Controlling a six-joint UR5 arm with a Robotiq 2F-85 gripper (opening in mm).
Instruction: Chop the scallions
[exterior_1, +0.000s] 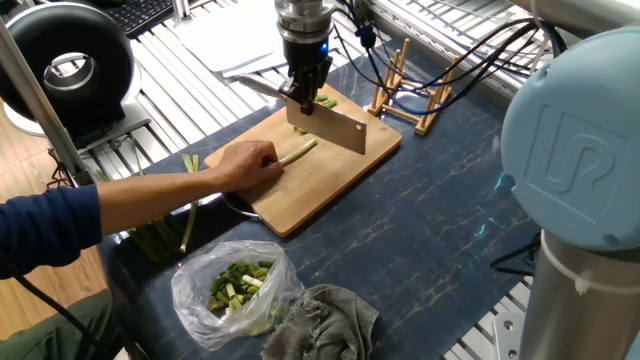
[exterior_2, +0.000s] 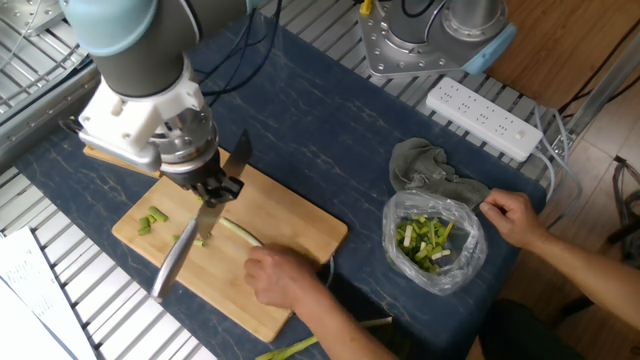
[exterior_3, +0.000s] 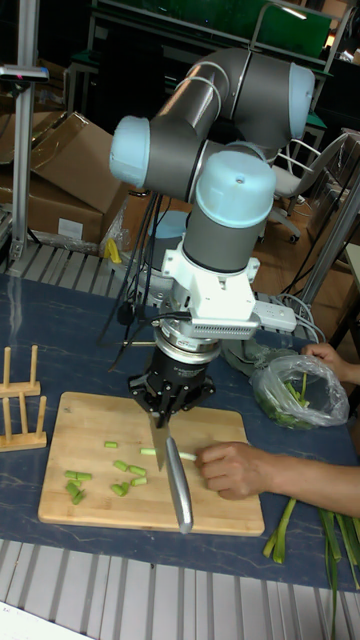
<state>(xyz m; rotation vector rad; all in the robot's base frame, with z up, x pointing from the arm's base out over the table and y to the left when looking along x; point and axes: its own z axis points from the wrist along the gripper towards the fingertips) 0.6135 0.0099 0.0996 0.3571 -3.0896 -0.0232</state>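
Note:
My gripper (exterior_1: 305, 96) (exterior_2: 213, 190) (exterior_3: 168, 402) is shut on a cleaver knife (exterior_1: 336, 129), holding it with the handle (exterior_2: 176, 264) sticking out sideways. The blade hangs just above the bamboo cutting board (exterior_1: 325, 185) (exterior_2: 300, 226) (exterior_3: 100, 505). A person's hand (exterior_1: 246, 164) (exterior_2: 275, 278) (exterior_3: 232, 468) presses one scallion stalk (exterior_1: 299, 151) (exterior_2: 236, 231) onto the board, its free end under the blade. Several short cut scallion bits (exterior_1: 325, 101) (exterior_2: 152, 220) (exterior_3: 76, 483) lie on the board's far side from the hand.
A clear plastic bag of chopped greens (exterior_1: 235, 285) (exterior_2: 432, 240) sits beside a grey cloth (exterior_1: 325, 318) (exterior_2: 430, 175); the person's other hand (exterior_2: 510, 215) rests by the bag. Uncut stalks (exterior_1: 150, 235) (exterior_3: 330, 540) lie off the board. A wooden rack (exterior_1: 410, 85) (exterior_3: 22, 400) stands near it.

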